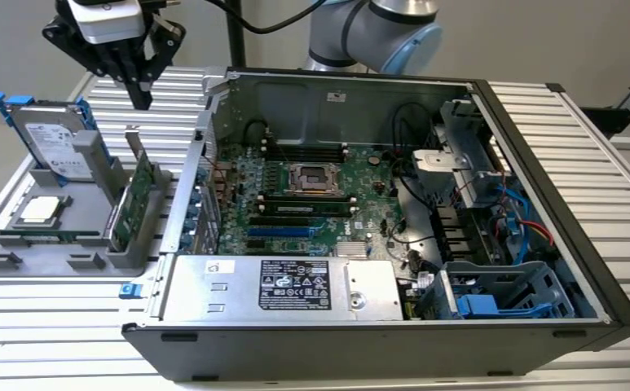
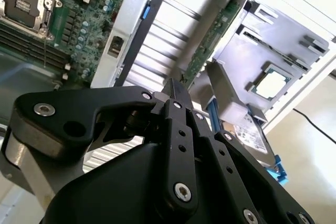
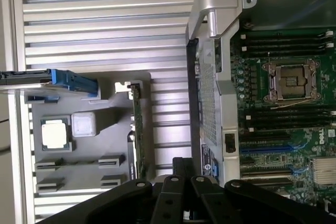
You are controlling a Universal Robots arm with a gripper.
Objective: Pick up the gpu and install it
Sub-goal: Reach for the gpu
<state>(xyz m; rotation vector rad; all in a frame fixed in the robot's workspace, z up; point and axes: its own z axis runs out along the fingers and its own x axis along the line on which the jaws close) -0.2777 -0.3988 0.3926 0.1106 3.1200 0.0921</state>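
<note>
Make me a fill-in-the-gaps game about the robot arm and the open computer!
1. The gripper hangs in the air and holds ____.
2. The gpu stands on its edge in the gray holder, ____ the computer case.
3. The hard drive has tabs coloured ____.
Missing words: nothing; outside; blue.
</note>
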